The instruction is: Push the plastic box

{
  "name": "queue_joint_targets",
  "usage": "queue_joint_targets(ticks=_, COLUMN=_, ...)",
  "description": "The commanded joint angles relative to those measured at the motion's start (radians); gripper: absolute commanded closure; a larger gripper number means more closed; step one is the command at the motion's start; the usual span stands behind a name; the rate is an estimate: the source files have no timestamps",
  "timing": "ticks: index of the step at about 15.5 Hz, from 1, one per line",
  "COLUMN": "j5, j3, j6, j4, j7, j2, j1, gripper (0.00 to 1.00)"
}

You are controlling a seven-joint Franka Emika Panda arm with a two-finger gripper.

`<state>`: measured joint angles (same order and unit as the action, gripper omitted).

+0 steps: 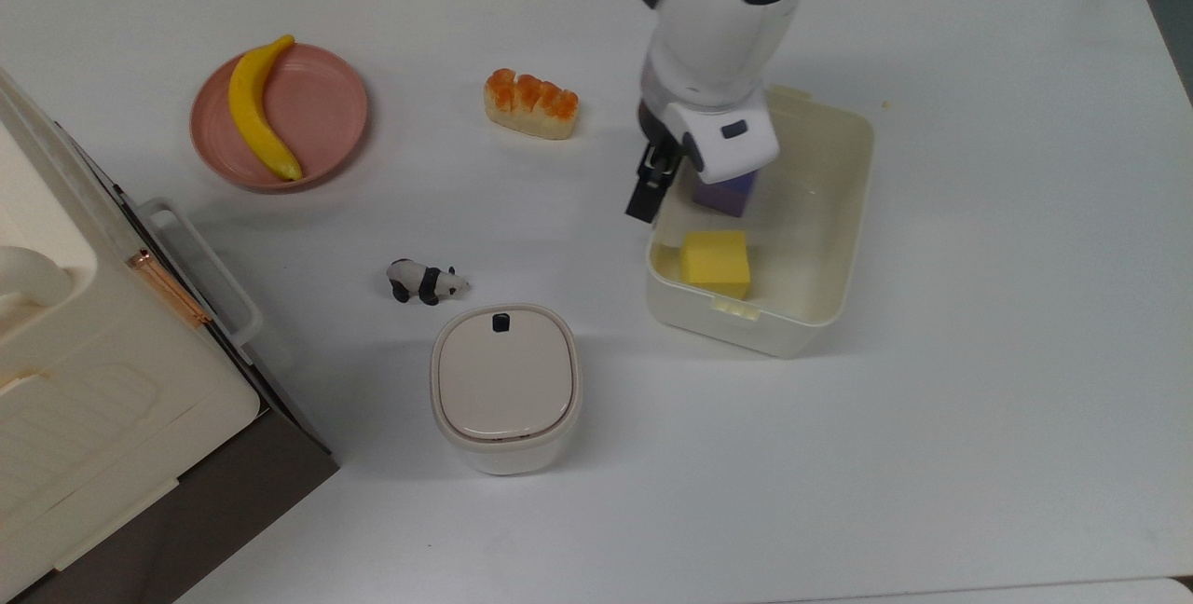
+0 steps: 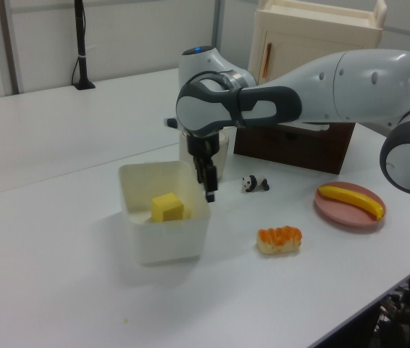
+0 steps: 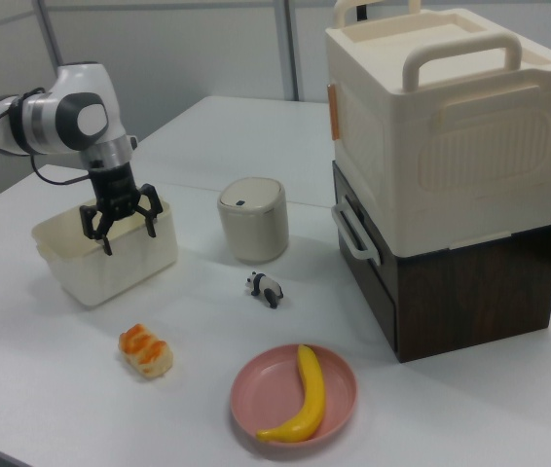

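Observation:
The plastic box (image 1: 843, 212) is a cream-white tub on the white table, right of centre in the top view. It holds a yellow block (image 1: 715, 263) and a purple block (image 1: 727, 196) that the robot hand partly hides. My gripper (image 1: 657, 185) is open and low at the box's wall on the top view's left. One dark finger (image 1: 643, 196) rests against the outside of that wall. In the left view the gripper (image 2: 206, 185) is at the right corner of the box (image 2: 163, 239). In the right view the gripper (image 3: 129, 233) stands spread over the box (image 3: 105, 263).
A lidded canister (image 1: 504, 387) and a toy panda (image 1: 426, 281) stand to the top view's left of the box. A bread piece (image 1: 530, 103) and a pink plate (image 1: 326, 119) with a banana (image 1: 256, 110) lie further back. A big cream case (image 1: 93, 380) fills the left edge.

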<state>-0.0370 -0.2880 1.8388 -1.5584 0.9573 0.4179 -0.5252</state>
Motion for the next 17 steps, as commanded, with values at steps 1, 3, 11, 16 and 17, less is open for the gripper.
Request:
queue_joint_targets(ticks=1, j5=-0.027, j3=0.044, j6=0.066, j4=-0.014, j7=-0.178, j2=0.001, j1=-0.013, gripper=0.0)
queue_joint_targets(ticks=3, j5=-0.046, j3=0.049, j6=0.08, j4=-0.014, j7=-0.247, j2=0.002, j1=-0.018, gripper=0.0)
queue_joint_targets(ticks=11, j5=-0.046, j3=0.049, j6=-0.079, j4=-0.014, j7=-0.319, j2=-0.137, j1=0.126, gripper=0.0)
queue_joint_targets(ticks=16, j5=-0.03, j3=0.05, j6=-0.148, j4=-0.014, j7=-0.599, j2=-0.226, j1=0.272, gripper=0.0)
queue_joint_targets(ticks=17, j5=-0.029, j3=0.05, j6=-0.15, j4=-0.014, j7=-0.648, j2=-0.241, j1=0.298, gripper=0.0)
